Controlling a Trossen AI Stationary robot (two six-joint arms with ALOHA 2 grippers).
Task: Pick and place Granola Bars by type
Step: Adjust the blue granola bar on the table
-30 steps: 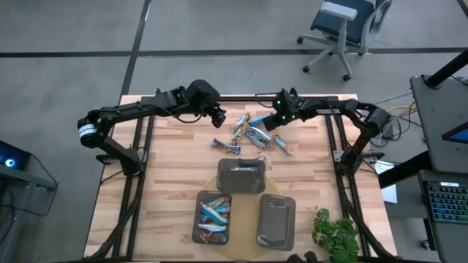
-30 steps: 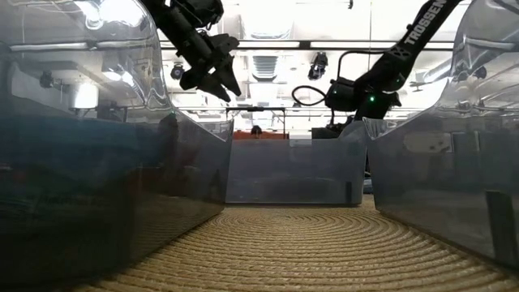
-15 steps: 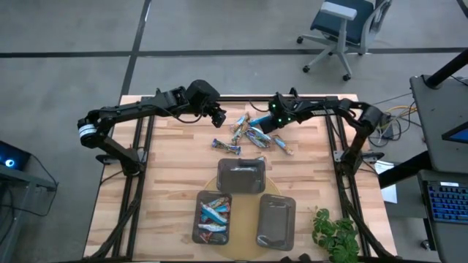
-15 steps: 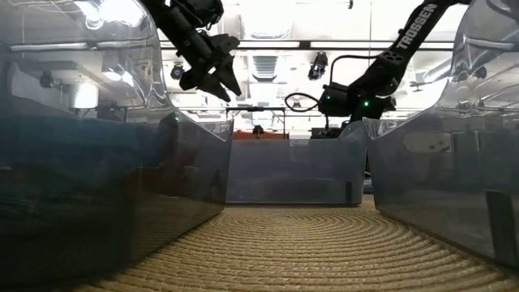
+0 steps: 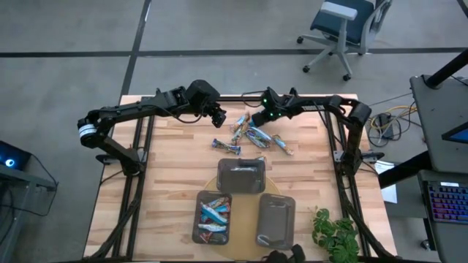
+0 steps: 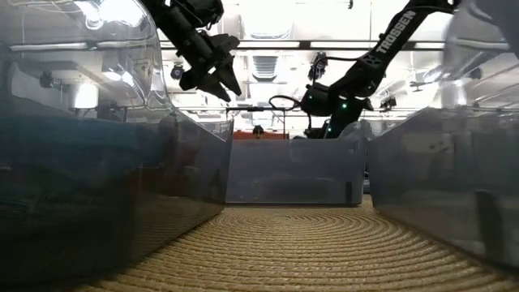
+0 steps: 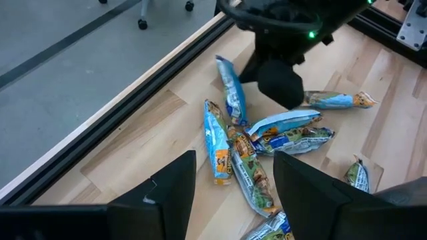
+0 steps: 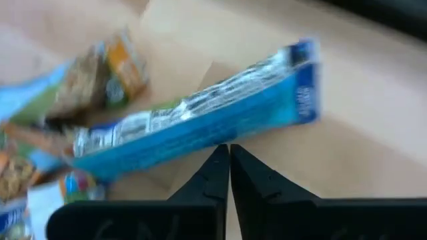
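Lying in a loose heap at the far middle of the wooden desk (image 5: 175, 168), the granola bars (image 5: 252, 133) overlap one another, most in blue wrappers and a few in tan or greenish ones. One blue bar (image 5: 226, 145) sits a little apart on the near left of the heap, and another bar (image 5: 284, 145) trails off on its right. In the left wrist view the same heap (image 7: 257, 143) fans out near the desk's far edge.

Right at the far side of the heap is the right claw (image 5: 257, 117); its wrist camera shows its two fingers (image 8: 212, 183) pressed together with no gap, tips just short of a long blue bar (image 8: 213, 120) that lies flat on the wood and is not gripped.

Left of the heap, the left claw (image 5: 219, 115) hangs above the desk with its fingers (image 7: 175, 190) spread apart and nothing between them; the low view shows this claw (image 6: 212, 75) raised well off the surface.

Nearer the front, three dark grey trays sit on a round woven mat (image 5: 272, 185): the middle tray (image 5: 242, 175) and the right tray (image 5: 276, 221) hold nothing, while the left tray (image 5: 212, 217) holds several blue-wrapped bars (image 5: 213, 212). A potted plant (image 5: 336, 234) stands at the front right corner.
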